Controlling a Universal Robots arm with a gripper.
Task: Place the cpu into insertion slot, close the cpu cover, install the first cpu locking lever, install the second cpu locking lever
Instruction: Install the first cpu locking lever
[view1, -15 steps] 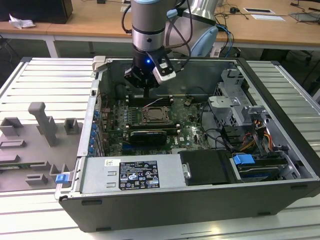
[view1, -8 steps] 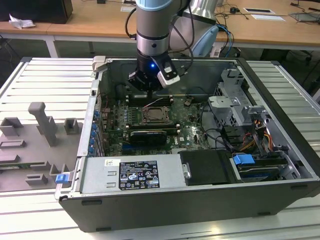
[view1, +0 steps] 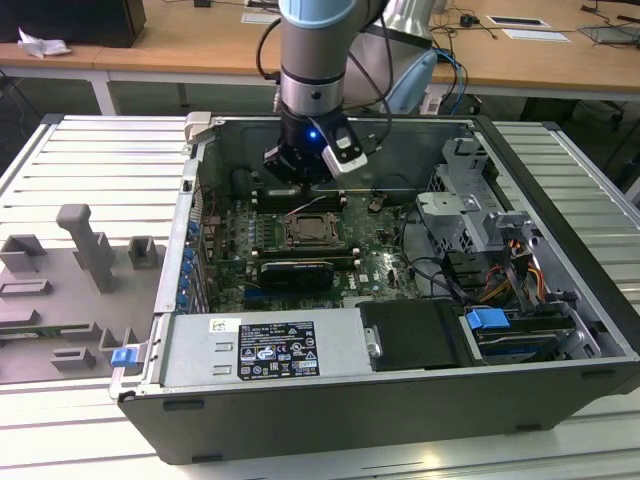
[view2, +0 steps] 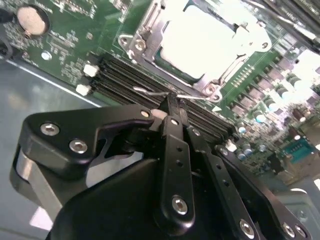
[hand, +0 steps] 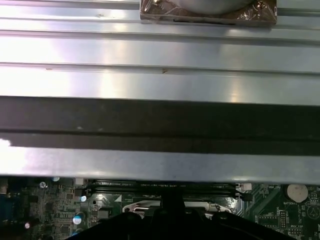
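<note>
1. Nearest is the case (view1: 400, 400). It lies open on the worktop (view1: 80, 430), with grey fixtures (view1: 90, 250) right beside it at the exterior view's left.
2. Inside, on the board (view2: 60, 45), a long black card (view1: 295, 270) lies just on the near side of the slot (view1: 292, 240).
3. The cpu (view2: 200, 35) sits in the slot with its pale top showing through the frame. The first step looks done.
4. The cover (view2: 148, 27) lies flat around the cpu rather than standing up. The second step also looks done.
5. A thin wire lever (view2: 150, 92) slants up from the slot's far left corner, its free end raised over the memory slots (view2: 125, 80).
   - This lever is not hooked under its catch.
   - I cannot make out where the other lever stands.
   - By my judgement the work has reached the lever steps, and neither lever can be counted as locked from these pictures.
6. Just beyond, the claw (view2: 170, 107) hangs over the memory slots on the far side of the slot.
   - Its fingers are drawn together and nothing bulky sits between them.
   - The tip meets the wire lever, but I cannot tell whether it pinches the wire or only presses on it.
7. Farthest is the case's far wall (view1: 400, 150), behind the arm.
</note>
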